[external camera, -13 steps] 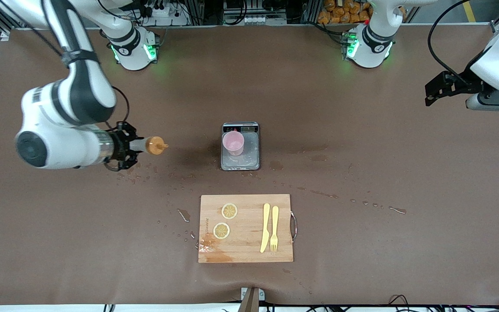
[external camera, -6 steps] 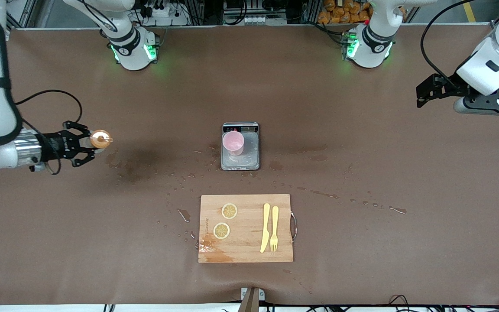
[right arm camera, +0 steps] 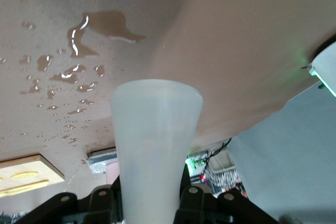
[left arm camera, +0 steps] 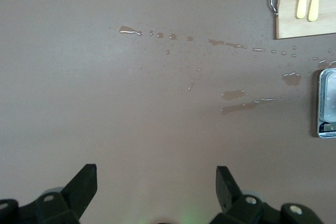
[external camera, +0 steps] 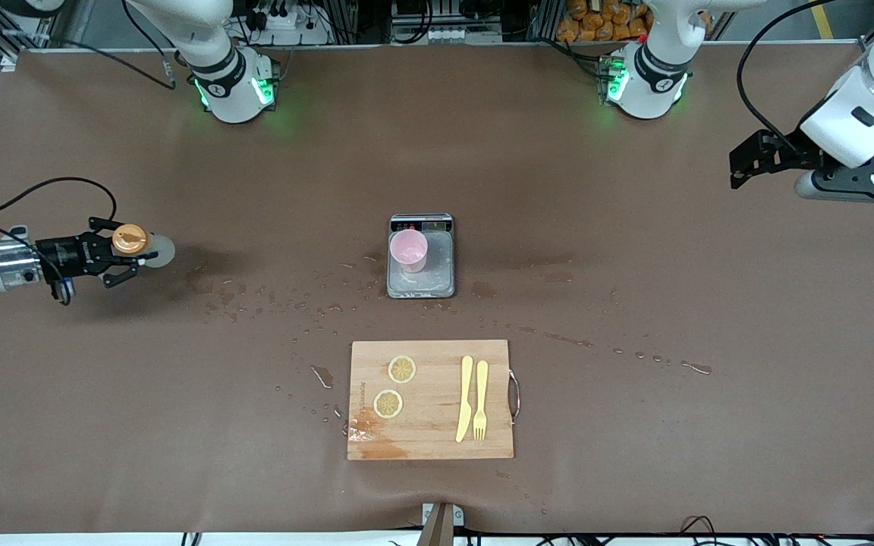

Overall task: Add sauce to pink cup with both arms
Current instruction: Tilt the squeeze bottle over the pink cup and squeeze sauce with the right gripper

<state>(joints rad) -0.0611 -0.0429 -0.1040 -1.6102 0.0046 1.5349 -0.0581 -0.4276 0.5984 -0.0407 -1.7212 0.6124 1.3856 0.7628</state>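
Right end effector (external camera: 124,254) pinches the sauce (external camera: 133,241) near the desk (external camera: 634,318) edge: lower upright, then release. Left end effector (left arm camera: 156,188) waits spread.

My right black two-finger gripper (external camera: 120,251) is extended horizontally at the right arm's end of the table, fingers clamped. My left black two-finger gripper (external camera: 740,161) waits raised, fingers (left arm camera: 84,182) spread apart.
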